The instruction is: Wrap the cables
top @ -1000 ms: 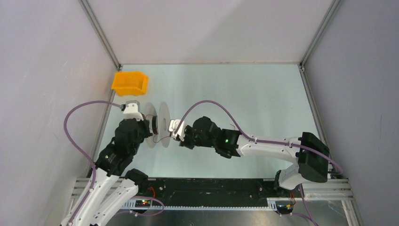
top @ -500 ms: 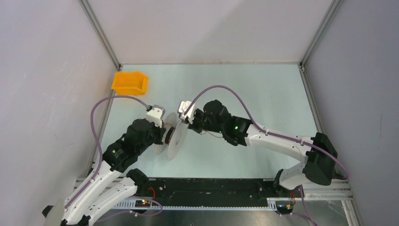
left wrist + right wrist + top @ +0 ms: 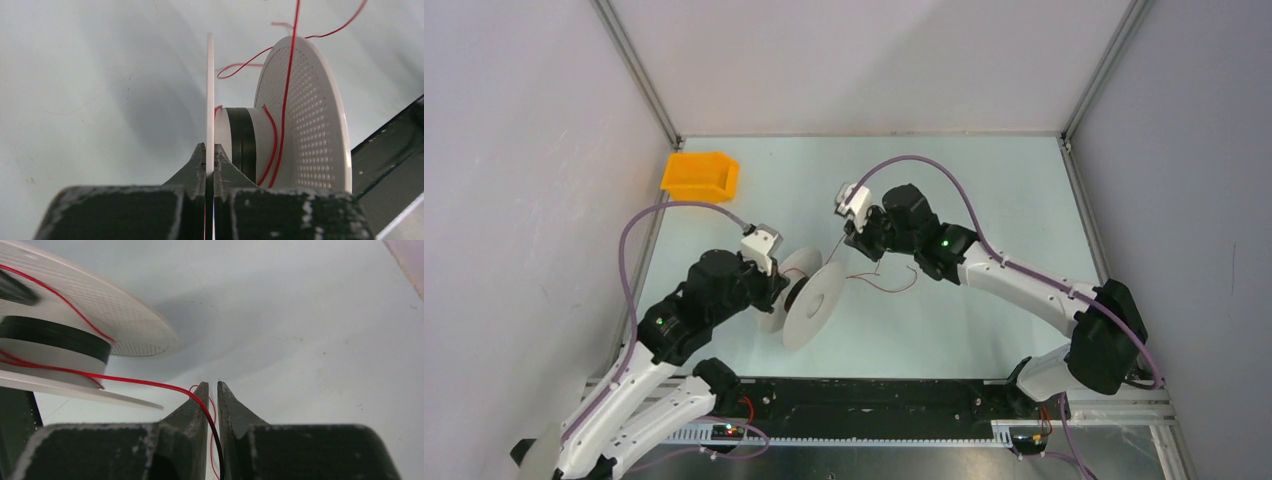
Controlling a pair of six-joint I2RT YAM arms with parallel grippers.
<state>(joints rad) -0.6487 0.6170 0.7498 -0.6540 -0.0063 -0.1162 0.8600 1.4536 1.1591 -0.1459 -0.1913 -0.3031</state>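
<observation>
A white spool (image 3: 816, 305) with two round flanges hangs over the table's left half, and my left gripper (image 3: 774, 292) holds it. In the left wrist view that gripper (image 3: 210, 150) is shut on the spool's thin flange (image 3: 210, 90). A thin red cable (image 3: 286, 90) runs over the perforated flange (image 3: 310, 115) and round the hub. My right gripper (image 3: 852, 240) hovers just beyond the spool, to its right. Its jaws (image 3: 213, 386) stand slightly open, and the cable (image 3: 140, 381) runs from the hub through the narrow gap. More cable (image 3: 889, 283) lies in loose loops on the table.
An orange bin (image 3: 700, 175) sits in the far left corner of the table. Metal frame posts (image 3: 638, 75) and grey walls close in the table's sides. Thick purple hoses (image 3: 627, 262) arch over both arms.
The left arm has carried the spool rightward and tilted it. The right gripper has pulled away from the spool toward the far right, trailing the cable, and its jaws have parted a little.
</observation>
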